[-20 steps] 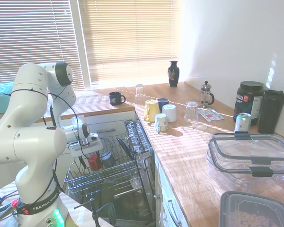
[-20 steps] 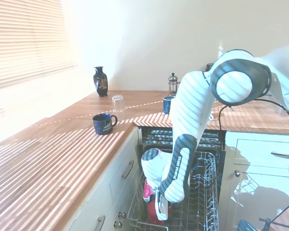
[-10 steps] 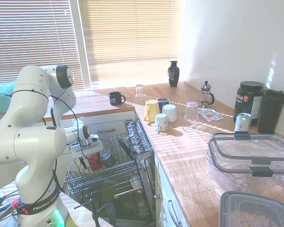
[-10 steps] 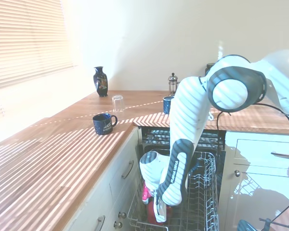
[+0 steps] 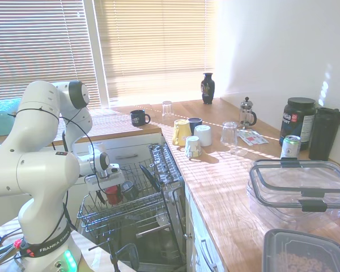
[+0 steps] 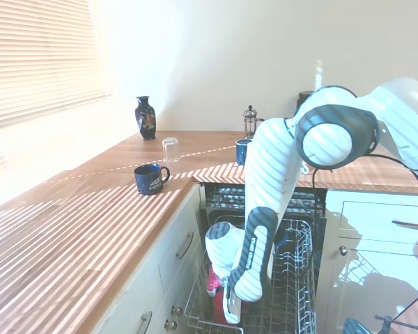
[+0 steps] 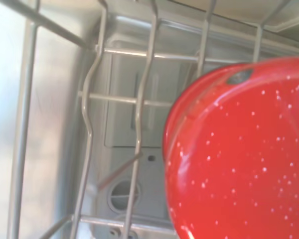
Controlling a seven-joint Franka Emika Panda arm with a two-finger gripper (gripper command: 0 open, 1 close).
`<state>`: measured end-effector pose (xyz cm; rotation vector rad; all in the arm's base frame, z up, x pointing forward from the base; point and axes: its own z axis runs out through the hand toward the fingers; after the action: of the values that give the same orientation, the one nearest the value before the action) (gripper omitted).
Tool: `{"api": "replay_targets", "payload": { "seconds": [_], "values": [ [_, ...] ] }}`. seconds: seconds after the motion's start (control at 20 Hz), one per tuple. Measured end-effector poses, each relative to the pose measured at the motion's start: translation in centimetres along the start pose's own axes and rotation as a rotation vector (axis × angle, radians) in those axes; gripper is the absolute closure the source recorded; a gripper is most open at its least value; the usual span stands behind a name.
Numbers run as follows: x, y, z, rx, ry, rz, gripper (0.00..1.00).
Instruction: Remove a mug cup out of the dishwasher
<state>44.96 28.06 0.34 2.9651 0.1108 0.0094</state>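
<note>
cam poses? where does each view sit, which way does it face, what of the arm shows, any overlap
First exterior: over the long counter, facing the blinds; whole arm at left, gripper in the dishwasher rack.
Second exterior: opposite side, facing the wall; arm from right.
Wrist: looks down through rack wires at the red mug cup; no fingers.
Shared: navy mug, vase.

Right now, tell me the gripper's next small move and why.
Probably lower a little more. The gripper sits at the red mug down in the dishwasher's wire rack, and the wrist view shows the mug close, with rack wires beside it. I can't confirm the grasp.
</note>
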Motion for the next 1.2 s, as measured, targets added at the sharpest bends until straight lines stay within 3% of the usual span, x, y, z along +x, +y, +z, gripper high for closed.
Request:
{"api": "replay_targets", "payload": {
  "seconds": [1.2],
  "values": [
    [0.1,0.0,1.2,-0.024,-0.004,0.038,1.0]
  ]
}}
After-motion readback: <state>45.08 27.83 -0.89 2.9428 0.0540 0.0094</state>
